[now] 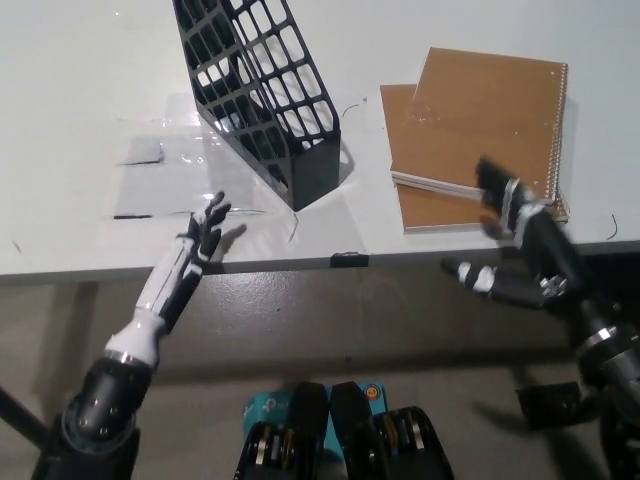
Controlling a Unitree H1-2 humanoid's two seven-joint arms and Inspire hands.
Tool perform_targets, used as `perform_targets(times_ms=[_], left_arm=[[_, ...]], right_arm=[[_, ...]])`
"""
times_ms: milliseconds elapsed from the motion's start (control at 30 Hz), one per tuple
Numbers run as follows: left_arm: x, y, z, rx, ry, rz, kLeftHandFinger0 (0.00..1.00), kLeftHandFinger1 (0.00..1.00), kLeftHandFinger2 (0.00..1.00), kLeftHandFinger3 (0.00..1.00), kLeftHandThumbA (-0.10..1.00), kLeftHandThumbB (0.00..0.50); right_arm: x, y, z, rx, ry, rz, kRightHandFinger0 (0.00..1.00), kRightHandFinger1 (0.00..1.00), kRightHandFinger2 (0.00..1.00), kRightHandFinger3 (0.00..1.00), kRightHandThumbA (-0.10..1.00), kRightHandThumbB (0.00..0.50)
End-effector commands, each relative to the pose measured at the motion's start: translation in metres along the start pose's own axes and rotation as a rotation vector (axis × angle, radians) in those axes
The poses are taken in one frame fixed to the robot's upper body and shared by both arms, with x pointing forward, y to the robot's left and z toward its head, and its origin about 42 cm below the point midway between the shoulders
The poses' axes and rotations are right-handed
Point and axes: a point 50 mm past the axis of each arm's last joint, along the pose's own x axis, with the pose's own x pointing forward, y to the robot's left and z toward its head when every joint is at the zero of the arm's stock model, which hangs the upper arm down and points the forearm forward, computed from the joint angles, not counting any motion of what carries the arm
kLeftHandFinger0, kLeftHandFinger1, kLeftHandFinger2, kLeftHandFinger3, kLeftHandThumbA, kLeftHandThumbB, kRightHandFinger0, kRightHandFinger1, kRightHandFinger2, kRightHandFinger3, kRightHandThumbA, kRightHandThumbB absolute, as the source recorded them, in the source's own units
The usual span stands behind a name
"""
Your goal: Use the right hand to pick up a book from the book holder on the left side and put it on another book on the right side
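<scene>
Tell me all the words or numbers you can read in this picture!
None can be read.
Top spiral notebook: plain brown cover, no writing visible.
Lower notebook: plain brown as well.
Black mesh book holder: no label.
Table: only clear tape patches, no text.
</scene>
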Motion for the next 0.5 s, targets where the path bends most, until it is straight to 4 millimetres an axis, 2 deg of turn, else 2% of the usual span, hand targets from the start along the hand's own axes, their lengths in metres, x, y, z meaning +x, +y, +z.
perform_targets(times_ms=[0, 133, 167, 300, 467], left_arm=[[-0.01, 0.006, 0.003, 0.032, -0.028, -0.011, 1.0, 1.0, 1.0, 1.0, 1.0, 0.158], [-0.024, 0.001, -0.004, 0.023, 0.0, -0.024, 1.0, 1.0, 1.0, 1.0, 1.0, 0.162], [-0.026, 0.0, -0.005, 0.021, 0.004, -0.025, 1.0, 1.0, 1.0, 1.0, 1.0, 0.163], [-0.041, -0.006, -0.013, 0.003, 0.034, -0.035, 1.0, 1.0, 1.0, 1.0, 1.0, 0.163], [-0.06, -0.015, -0.019, -0.011, 0.063, -0.052, 1.0, 1.0, 1.0, 1.0, 1.0, 0.172]], right_arm=[[-0.002, 0.009, -0.012, -0.052, -0.029, -0.021, 1.0, 1.0, 1.0, 1.0, 0.84, 0.178], [-0.013, 0.011, -0.035, -0.052, 0.011, -0.02, 1.0, 1.0, 1.0, 1.0, 0.85, 0.184], [-0.015, 0.012, -0.038, -0.053, 0.016, -0.018, 1.0, 1.0, 1.0, 1.0, 0.84, 0.172], [-0.03, 0.017, -0.051, -0.047, 0.056, -0.006, 1.0, 1.0, 1.0, 1.0, 0.84, 0.201], [-0.05, 0.026, -0.063, -0.028, 0.096, -0.004, 1.0, 1.0, 1.0, 1.0, 0.81, 0.208]])
